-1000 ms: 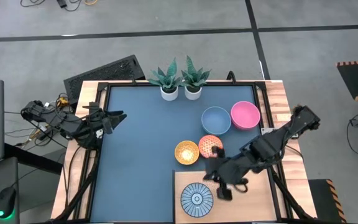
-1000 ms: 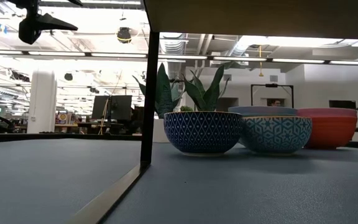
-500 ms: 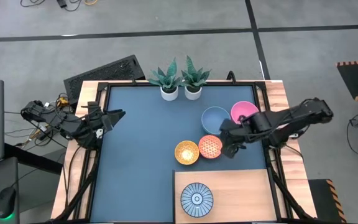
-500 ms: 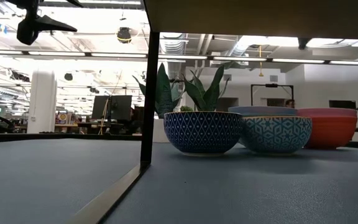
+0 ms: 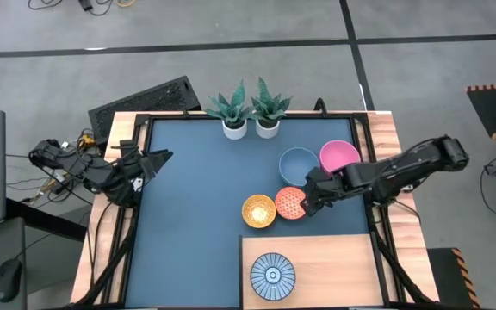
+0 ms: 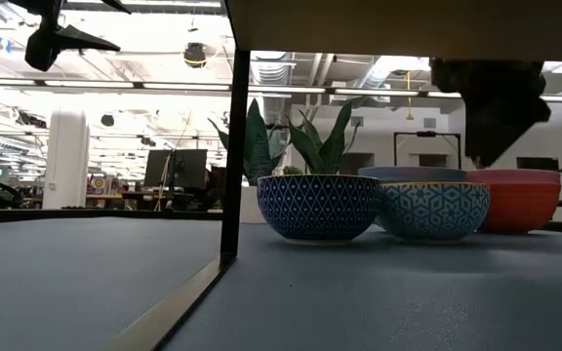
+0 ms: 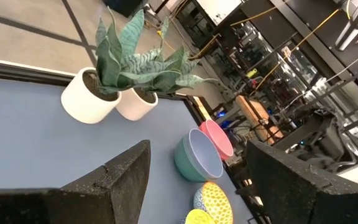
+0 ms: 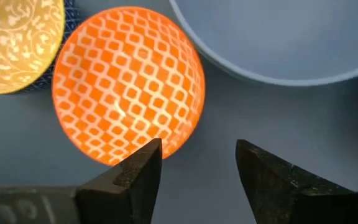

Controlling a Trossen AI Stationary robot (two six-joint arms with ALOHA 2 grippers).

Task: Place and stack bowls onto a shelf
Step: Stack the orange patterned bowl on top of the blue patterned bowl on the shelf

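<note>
My right gripper [image 5: 305,200] [image 8: 197,180] hovers open just above the table, at the right rim of the orange-red patterned bowl [image 5: 290,203] [image 8: 128,84], touching nothing. In the low view it hangs as a dark shape [image 6: 491,107] above the bowls. The yellow bowl [image 5: 258,211] rests beside the orange-red one. The grey-blue bowl [image 5: 300,166] and pink bowl [image 5: 340,159] stand farther back. A blue-white bowl [image 5: 272,275] sits on the pale wooden shelf [image 5: 334,267]. My left gripper [image 5: 158,159] [image 7: 197,186] waits open at the table's left edge.
Two white plant pots [image 5: 251,127] stand at the table's far edge. The shelf fills the near right corner; its dark leg [image 6: 234,146] rises from the tabletop. The dark blue tabletop [image 5: 196,215] lies bare on the left half.
My right gripper has swung from above the shelf toward the table's far edge, then back a little to the orange-red bowl's right rim. It has also come down, now showing in the low view above the bowls. The bowls have not moved.
</note>
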